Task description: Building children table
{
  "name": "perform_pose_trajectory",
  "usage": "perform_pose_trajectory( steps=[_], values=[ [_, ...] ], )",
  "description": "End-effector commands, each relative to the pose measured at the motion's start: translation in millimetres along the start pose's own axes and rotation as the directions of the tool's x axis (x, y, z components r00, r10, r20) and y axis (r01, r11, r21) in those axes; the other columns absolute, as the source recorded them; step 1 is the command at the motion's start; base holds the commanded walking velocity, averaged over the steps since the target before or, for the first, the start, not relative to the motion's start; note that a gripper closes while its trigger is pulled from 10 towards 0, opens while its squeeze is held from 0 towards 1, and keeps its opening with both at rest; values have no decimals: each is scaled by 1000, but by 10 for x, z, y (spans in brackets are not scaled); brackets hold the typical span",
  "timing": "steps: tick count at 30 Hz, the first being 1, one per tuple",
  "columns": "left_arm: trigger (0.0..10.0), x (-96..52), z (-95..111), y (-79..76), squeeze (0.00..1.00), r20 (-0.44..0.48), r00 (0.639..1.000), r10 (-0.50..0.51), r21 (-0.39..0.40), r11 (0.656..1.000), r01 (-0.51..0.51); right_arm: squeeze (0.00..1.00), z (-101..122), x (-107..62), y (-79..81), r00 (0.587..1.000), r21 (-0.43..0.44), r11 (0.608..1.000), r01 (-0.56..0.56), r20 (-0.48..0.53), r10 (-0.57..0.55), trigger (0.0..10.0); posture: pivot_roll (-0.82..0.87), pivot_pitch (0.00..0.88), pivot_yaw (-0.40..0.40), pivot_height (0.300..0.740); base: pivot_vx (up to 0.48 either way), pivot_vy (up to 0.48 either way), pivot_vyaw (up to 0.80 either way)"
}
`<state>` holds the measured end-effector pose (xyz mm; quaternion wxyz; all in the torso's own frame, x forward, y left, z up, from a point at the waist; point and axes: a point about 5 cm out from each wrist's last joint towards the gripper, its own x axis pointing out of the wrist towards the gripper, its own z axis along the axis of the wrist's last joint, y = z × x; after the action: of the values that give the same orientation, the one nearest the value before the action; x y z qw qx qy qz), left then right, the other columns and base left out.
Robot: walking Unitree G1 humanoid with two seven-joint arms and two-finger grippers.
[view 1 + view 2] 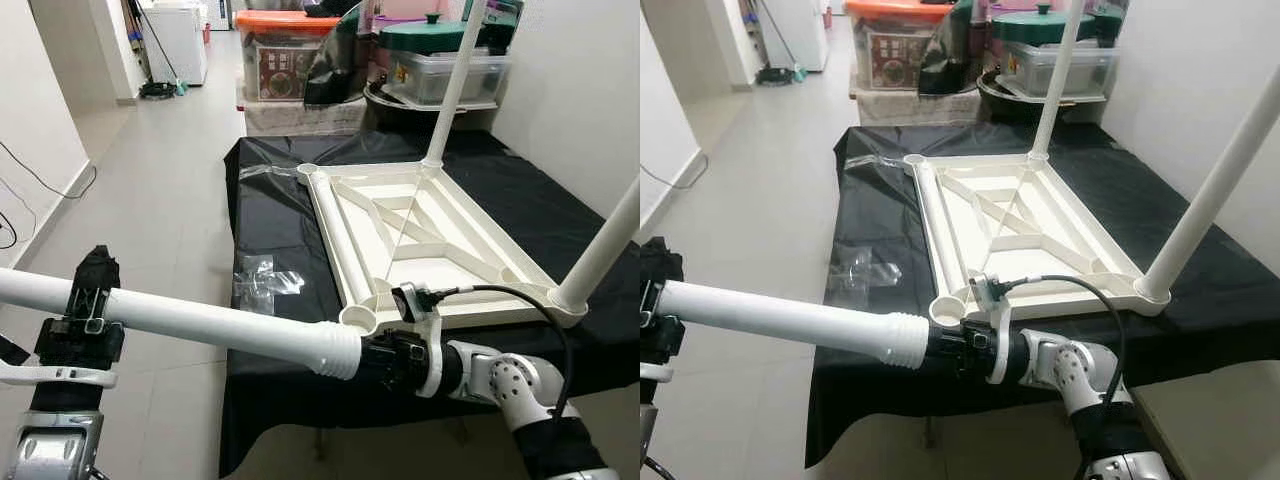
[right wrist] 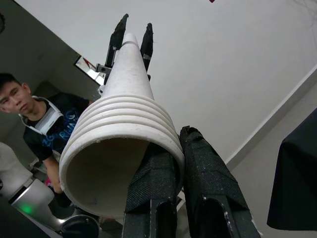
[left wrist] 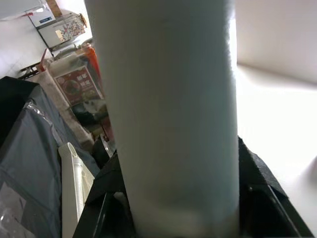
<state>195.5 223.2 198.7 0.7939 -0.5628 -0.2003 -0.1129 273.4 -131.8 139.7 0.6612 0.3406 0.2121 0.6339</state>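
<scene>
A white table top (image 1: 420, 235) lies upside down on a black-covered table (image 1: 270, 215). Two white legs stand in its right-hand corners, a far one (image 1: 455, 85) and a near one (image 1: 605, 245). The near left socket (image 1: 358, 318) and the far left socket (image 1: 307, 170) stand empty. I hold a third white leg (image 1: 210, 322) level in front of the table. My right gripper (image 1: 385, 358) is shut on its ribbed end (image 2: 119, 144), just below the near left socket. My left gripper (image 1: 95, 285) is shut around the shaft (image 3: 168, 114) further left.
Strips of clear tape lie on the black cloth left of the table top. Storage boxes (image 1: 290, 50) and a green-lidded container (image 1: 440, 50) crowd the far end. A wall runs along the right. A person (image 2: 34, 119) stands behind me.
</scene>
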Motion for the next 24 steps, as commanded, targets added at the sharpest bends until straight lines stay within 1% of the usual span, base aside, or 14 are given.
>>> perform_pose_trajectory(
  steps=[1,5,6,7,8,9,10,11,15,20,21,22,23,24],
  values=[
    [0,4,-8,3,0,4,1000,8,7,1000,-8,0,15,20,26,1000,3,1000,-29,13,29,0,62,0,-35,740,0,0,0],
    [0,18,-12,12,0,5,1000,12,3,1000,-12,0,33,34,11,1000,-25,1000,-14,25,14,0,62,0,-36,740,0,0,0],
    [0,25,-9,14,0,6,1000,13,3,1000,-13,0,30,42,15,1000,-32,999,-17,18,18,9608,62,0,-36,740,0,0,0],
    [0,46,2,13,0,4,1000,17,8,1000,-17,0,23,51,47,999,-43,998,-45,15,46,10000,62,0,-36,740,0,0,0],
    [8157,57,7,7,0,3,1000,14,8,1000,-14,0,28,55,26,999,-31,999,-29,24,30,10000,62,0,-36,740,0,0,0],
    [10000,63,10,2,0,2,1000,13,7,1000,-13,824,32,58,7,999,-22,1000,-13,32,13,10000,62,0,-36,740,0,0,0],
    [10000,63,10,2,0,2,1000,13,7,1000,-13,824,32,58,7,999,-22,1000,-13,32,13,10000,62,0,-36,740,0,0,0],
    [10000,75,26,-6,0,6,1000,9,2,1000,-9,1000,39,45,2,999,-19,1000,-17,38,18,10000,65,0,-38,740,0,0,0],
    [10000,114,93,-29,0,25,1000,4,6,1000,-4,1000,46,-34,-28,999,-23,1000,-5,47,6,10000,69,0,-38,740,0,0,0],
    [10000,129,189,-41,0,49,999,10,27,1000,-11,1000,26,-159,-56,999,-47,998,29,16,-29,10000,69,0,-38,740,0,0,0],
    [10000,128,251,-44,0,69,998,13,33,999,-15,0,0,-250,-79,999,-44,998,52,-10,-52,10000,70,0,-42,740,0,0,0],
    [10000,128,292,-46,0,84,996,15,37,999,-18,0,-18,-313,-94,997,-41,997,68,-27,-69,10000,70,0,-42,740,0,0,0],
    [10000,128,292,-46,0,84,996,15,37,999,-18,0,-18,-313,-94,997,-41,997,68,-27,-69,10000,70,0,-42,740,0,0,0],
    [10000,128,339,-53,0,100,995,13,38,999,-17,0,-47,-405,-126,994,-36,994,99,-46,-100,10000,72,0,-46,740,0,0,0]
  ],
)
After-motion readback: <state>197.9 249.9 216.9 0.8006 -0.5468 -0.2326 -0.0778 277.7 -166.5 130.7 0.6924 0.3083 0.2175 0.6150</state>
